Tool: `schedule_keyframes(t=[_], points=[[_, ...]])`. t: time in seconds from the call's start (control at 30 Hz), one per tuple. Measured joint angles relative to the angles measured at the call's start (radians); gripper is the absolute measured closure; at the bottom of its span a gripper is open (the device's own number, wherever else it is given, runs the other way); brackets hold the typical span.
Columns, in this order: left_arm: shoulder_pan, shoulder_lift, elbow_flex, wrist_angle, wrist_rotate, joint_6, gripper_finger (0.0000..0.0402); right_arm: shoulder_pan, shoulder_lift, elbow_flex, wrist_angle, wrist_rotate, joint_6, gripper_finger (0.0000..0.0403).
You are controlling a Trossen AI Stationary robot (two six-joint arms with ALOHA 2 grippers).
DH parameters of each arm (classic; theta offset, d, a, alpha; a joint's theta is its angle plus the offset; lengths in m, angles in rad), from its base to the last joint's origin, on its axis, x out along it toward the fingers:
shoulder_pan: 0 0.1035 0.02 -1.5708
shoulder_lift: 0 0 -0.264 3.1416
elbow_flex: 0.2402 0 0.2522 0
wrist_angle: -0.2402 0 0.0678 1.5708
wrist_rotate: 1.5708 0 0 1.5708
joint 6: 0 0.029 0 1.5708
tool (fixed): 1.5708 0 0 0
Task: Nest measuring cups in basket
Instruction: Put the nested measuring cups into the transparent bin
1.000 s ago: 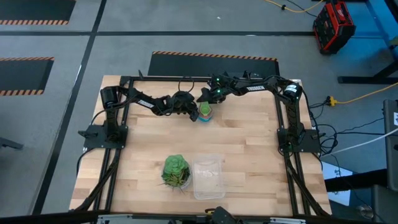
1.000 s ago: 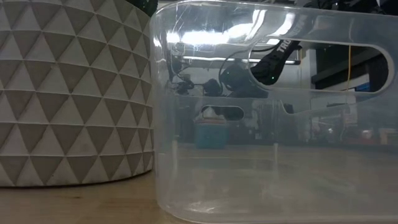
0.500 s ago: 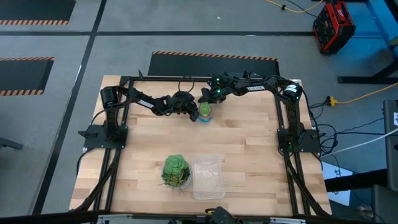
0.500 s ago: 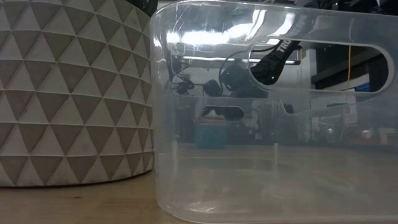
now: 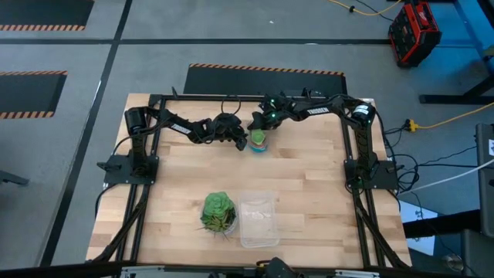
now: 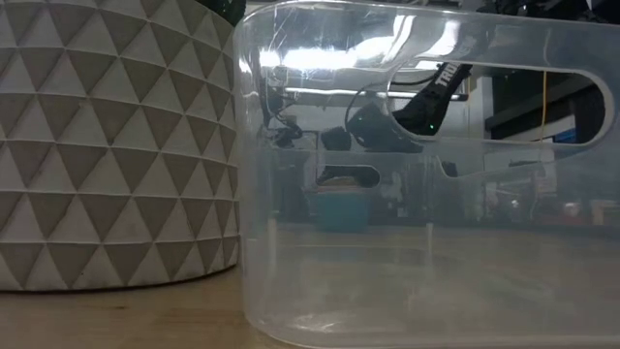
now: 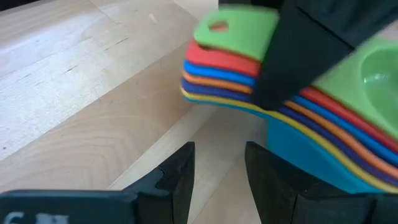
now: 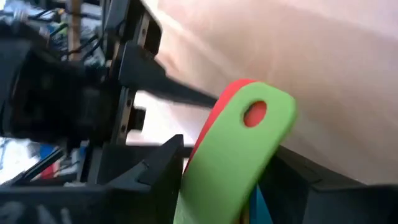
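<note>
Nearest the camera edge of the tabletop (image 5: 309, 174) sits the clear plastic basket (image 5: 258, 218), with no cups visible in it; the low view looks straight through its wall and shows nothing inside. Just beside the basket, on its left-arm side, stands a leafy green ball in a white triangle-patterned pot (image 5: 218, 211).

Well beyond the basket, near the far edge of the tabletop, are the measuring cups (image 5: 257, 140). They are already nested into one stack, green on top, then red, orange, yellow and blues beneath, handles fanned together. So the nesting looks done, judging by the stack; what seems left is carrying it across to the basket and setting it inside.

Both arms reach in low over that far strip and meet at the stack. The right tool (image 5: 261, 127) comes from the far right corner; the right wrist view shows the green and red handles passing between its dark fingers, not yet closed on them, and in the left wrist view a dark finger crosses the handles from above. The left tool (image 5: 240, 139) lies just beside the stack, its fingers (image 7: 176, 176) parted a little and holding nothing, pointing at the cups' handle ends.
</note>
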Motion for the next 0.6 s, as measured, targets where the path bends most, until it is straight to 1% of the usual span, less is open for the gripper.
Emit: schedule_keyframes(t=[0.1,0.2,0.6], points=[[0.000,0.000,0.000,0.000,0.000,0.000,0.0266,-0.001,0.001,-0.034,0.099,-0.036,0.053,0.0216],[0.000,0.000,0.000,0.000,0.000,0.000,0.0266,0.000,0.001,-0.048,0.152,-0.008,0.068,0.0216],[0.000,0.000,0.000,0.000,0.000,-0.002,0.0266,-0.001,0.001,-0.049,0.154,-0.003,0.074,0.0216]])
